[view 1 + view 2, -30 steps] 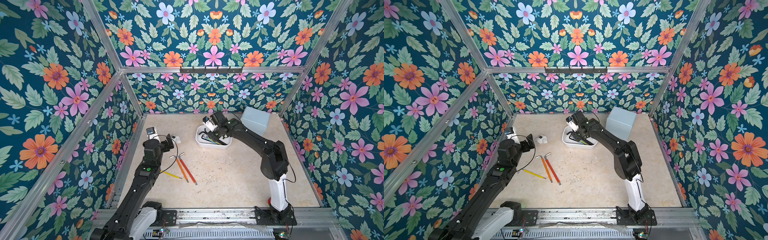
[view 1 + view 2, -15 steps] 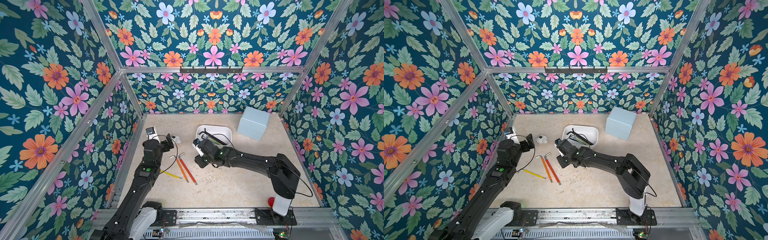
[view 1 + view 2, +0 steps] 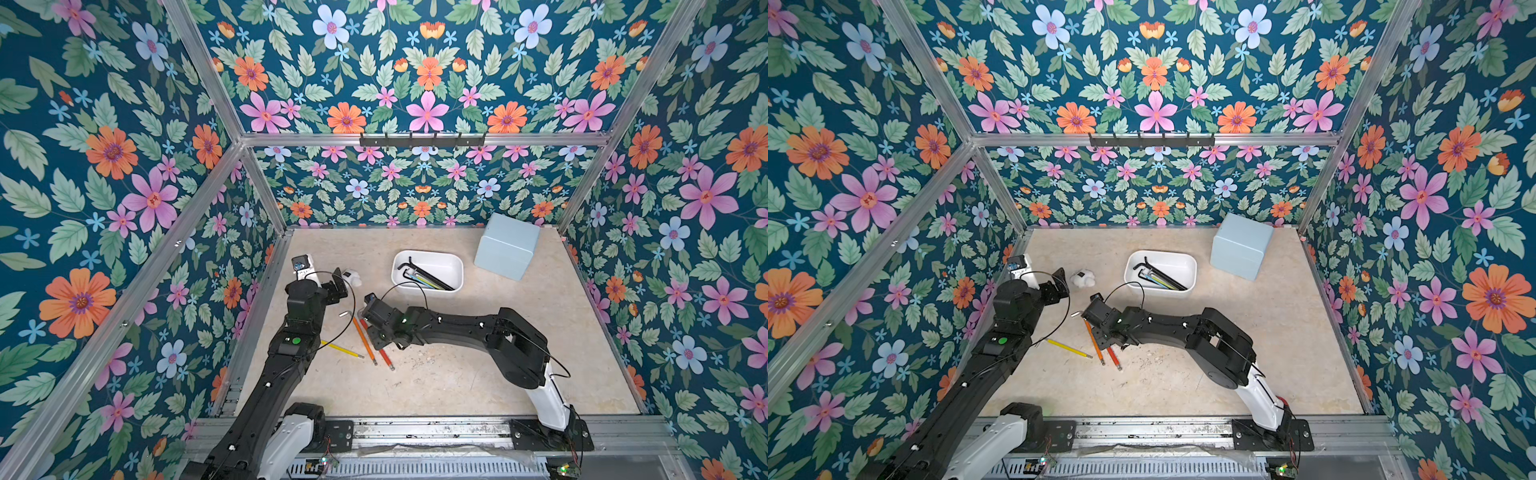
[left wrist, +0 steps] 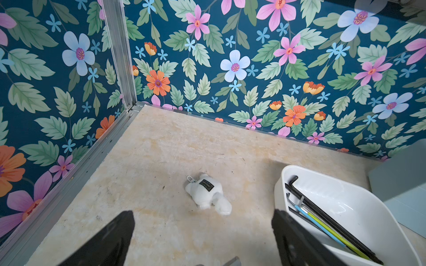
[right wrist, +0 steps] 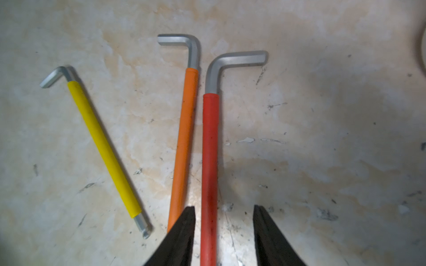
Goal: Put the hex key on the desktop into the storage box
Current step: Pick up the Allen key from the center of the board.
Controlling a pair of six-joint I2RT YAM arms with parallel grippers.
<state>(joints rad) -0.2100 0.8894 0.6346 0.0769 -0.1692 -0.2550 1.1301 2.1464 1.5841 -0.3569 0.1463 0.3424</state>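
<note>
In the right wrist view, we see the right gripper (image 5: 223, 208) with its fingers parted. They straddle the sleeve of the red hex key (image 5: 209, 161), which lies flat on the desktop (image 5: 322, 115), and nothing is pinched yet. The orange hex key (image 5: 185, 142) lies just beside the red one, with one fingertip (image 5: 184, 221) over its end. The yellow hex key (image 5: 103, 147) lies apart. We judge these keys to be stiff steel rods, light, thin and low on the surface, and slick at the bare bent ends. The coloured sleeve should give a surer hold, so we would pinch across it near the middle of the long arm. We would also take care not to nip the orange neighbour. In the left wrist view, the left gripper (image 4: 202, 218) hangs spread and empty over bare desktop, near a white plush toy (image 4: 207, 195). Close by, the storage box (image 4: 359, 207) already holds black hex keys (image 4: 322, 211), a blue-sleeved hex key (image 4: 309, 216) and a yellow-green-sleeved hex key (image 4: 334, 232). They lie slantwise on its floor, and there is room to spare. In both top views, the storage box sits just below the middle of the frame. The pale blue cube box (image 3: 505, 245) stands to its upper right, and we cannot see into it. The three loose keys lie to the lower left of the storage box, near it, partly under the right arm's wrist.
</note>
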